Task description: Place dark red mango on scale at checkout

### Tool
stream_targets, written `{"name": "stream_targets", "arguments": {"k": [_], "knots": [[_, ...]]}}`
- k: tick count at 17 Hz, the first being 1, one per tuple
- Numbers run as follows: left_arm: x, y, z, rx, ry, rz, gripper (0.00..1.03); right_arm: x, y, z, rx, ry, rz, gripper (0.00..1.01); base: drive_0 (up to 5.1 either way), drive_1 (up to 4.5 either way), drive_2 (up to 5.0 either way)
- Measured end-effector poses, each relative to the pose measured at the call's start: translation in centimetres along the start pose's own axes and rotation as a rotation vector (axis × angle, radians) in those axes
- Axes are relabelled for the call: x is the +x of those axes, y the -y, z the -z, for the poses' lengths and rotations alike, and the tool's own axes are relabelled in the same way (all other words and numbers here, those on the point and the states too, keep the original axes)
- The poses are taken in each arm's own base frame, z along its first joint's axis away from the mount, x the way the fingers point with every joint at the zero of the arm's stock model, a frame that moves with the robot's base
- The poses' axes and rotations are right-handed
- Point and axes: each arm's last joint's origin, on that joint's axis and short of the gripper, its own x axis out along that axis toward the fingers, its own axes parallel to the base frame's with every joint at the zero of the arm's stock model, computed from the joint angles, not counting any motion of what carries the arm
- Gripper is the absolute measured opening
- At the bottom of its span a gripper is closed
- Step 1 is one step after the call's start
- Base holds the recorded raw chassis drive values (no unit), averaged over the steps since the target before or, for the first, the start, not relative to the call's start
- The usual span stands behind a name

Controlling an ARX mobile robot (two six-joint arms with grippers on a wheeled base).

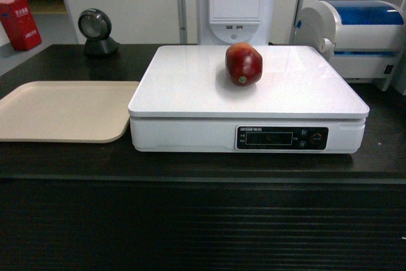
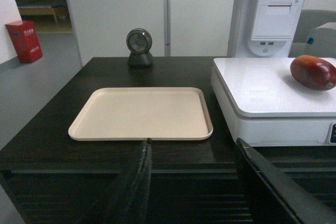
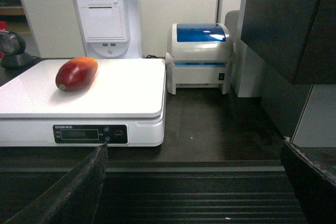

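The dark red mango (image 1: 243, 63) lies on the white platform of the scale (image 1: 190, 84), toward its far middle; it also shows at the right in the left wrist view (image 2: 313, 72) and at the left in the right wrist view (image 3: 76, 74). The scale (image 3: 126, 98) stands on the black checkout counter (image 1: 70, 157) with its ribbed front. My left gripper (image 2: 191, 142) is open and empty, held in front of the counter edge, near the tray. Over by the scale's right end, my right gripper (image 3: 194, 148) is wide open and empty, also before the counter edge. Neither gripper shows in the head view.
A beige tray (image 1: 60, 111) lies left of the scale. A round black scanner (image 1: 96, 31) stands at the back left. A white and blue label printer (image 1: 358, 30) sits at the back right, and a white receipt terminal (image 1: 236, 1) behind the scale. A dark cabinet (image 3: 289, 24) is far right.
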Motion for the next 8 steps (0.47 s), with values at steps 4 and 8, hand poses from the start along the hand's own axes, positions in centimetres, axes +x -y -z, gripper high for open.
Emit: {"name": "stream_targets", "arguments": {"k": [4,8], "knots": [[0.00,0.00,0.00,0.000,0.000,0.000,0.93,0.00,0.00,0.00,0.000,0.000,0.000,0.98,0.0,0.00,0.0],[0.00,0.00,0.00,0.001,0.000,0.000,0.98,0.00,0.00,0.00,0.000,0.000,0.000,0.98,0.0,0.00,0.0]]}}
